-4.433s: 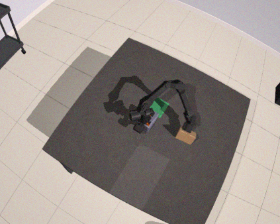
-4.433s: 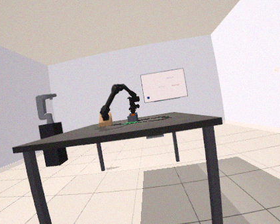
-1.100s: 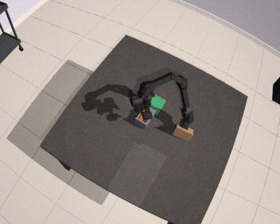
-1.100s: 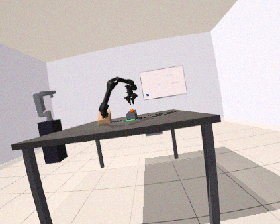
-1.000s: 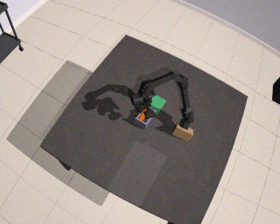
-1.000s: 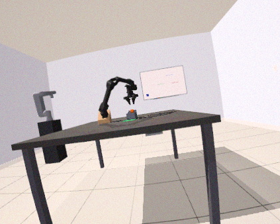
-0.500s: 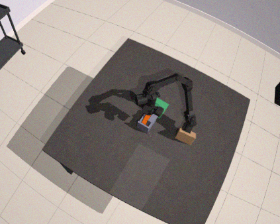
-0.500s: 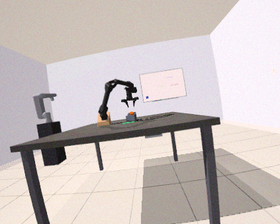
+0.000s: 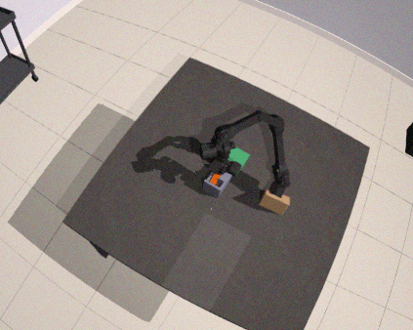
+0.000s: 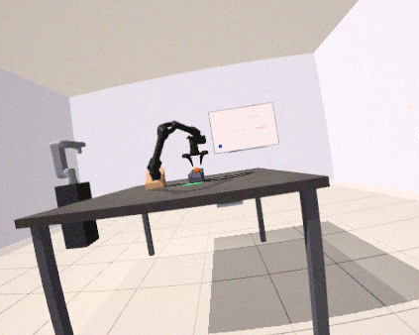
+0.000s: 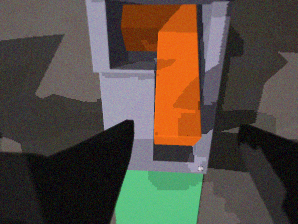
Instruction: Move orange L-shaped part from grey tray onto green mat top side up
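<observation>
Orange L-shaped part (image 9: 215,179) (image 10: 196,169) (image 11: 178,90): seated partly in the grey tray (image 9: 216,189) (image 10: 199,177) (image 11: 127,105), upper centre of the wrist frame, its straight end raised and its L-shaped end lower in the pocket. Fingers (image 9: 235,168) (image 10: 203,159): well parted, grasping nothing, at lower left and lower right of the wrist frame. Green mat (image 9: 240,156) (image 10: 193,183) (image 11: 160,200): beside the tray, bottom centre of that frame. Counter (image 9: 133,195) (image 10: 110,203) (image 11: 30,100): dark, beneath tray and mat.

You cannot see the far end of the grey tray (image 11: 127,105); the wrist view's upper edge cuts it off.
</observation>
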Controlling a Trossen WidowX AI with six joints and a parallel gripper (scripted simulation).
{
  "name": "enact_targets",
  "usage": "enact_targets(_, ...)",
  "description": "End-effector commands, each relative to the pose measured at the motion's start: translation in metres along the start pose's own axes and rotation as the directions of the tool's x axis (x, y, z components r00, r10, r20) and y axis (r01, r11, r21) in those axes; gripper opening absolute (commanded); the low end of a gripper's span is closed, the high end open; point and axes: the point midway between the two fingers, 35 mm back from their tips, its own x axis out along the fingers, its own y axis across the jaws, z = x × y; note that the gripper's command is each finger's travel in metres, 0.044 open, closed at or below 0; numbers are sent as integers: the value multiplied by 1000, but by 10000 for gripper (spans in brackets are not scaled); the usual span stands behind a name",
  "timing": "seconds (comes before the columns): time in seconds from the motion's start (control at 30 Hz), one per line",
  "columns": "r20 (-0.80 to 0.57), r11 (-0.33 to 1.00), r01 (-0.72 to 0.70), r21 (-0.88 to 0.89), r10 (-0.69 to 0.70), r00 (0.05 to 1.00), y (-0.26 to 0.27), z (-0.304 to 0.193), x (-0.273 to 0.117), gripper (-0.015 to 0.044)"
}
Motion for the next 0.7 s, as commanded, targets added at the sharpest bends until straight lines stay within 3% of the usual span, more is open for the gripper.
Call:
enact_targets(0.0, -7, 1000, -2, -3, 2, 1000, 0, -2, 8, 280)
enact_targets(0.67, -9, 1000, -2, -2, 2, 1000, 0, -3, 40, 280)
